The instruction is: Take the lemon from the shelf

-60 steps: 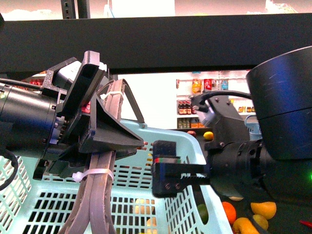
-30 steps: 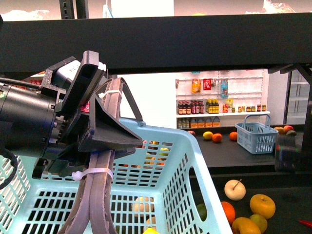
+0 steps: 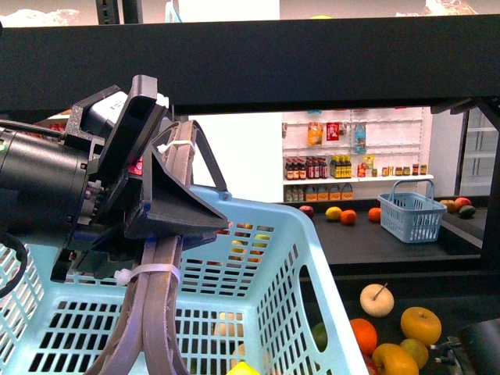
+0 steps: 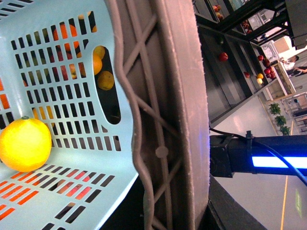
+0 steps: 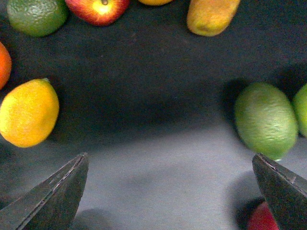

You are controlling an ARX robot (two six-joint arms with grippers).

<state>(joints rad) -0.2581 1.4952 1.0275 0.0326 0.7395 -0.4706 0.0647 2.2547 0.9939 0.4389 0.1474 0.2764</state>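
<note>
The lemon (image 5: 29, 112), a yellow oval fruit, lies on the dark tray of the black shelf (image 5: 158, 120), off to one side ahead of my right gripper (image 5: 175, 191). That gripper is open and empty, its jaws wide apart just above the tray. In the front view only a dark part of the right arm (image 3: 473, 348) shows, at the bottom right. My left gripper (image 3: 168, 226) is shut on the grey handle (image 4: 163, 120) of the light-blue basket (image 3: 297, 258). A yellow fruit (image 4: 24, 143) lies in the basket.
Green limes (image 5: 266, 120) (image 5: 36, 14), a red apple (image 5: 98, 7) and a yellow-green fruit (image 5: 211, 14) lie around the gripper on the tray. The shelf's black beam (image 3: 312, 62) runs overhead. An orange (image 3: 363, 336) and apples (image 3: 420, 324) lie on the lower tray. A small blue basket (image 3: 410, 215) stands behind.
My right arm, which filled the middle right of the front view a second ago, has dropped down to the bottom right corner. The left gripper and basket have barely moved.
</note>
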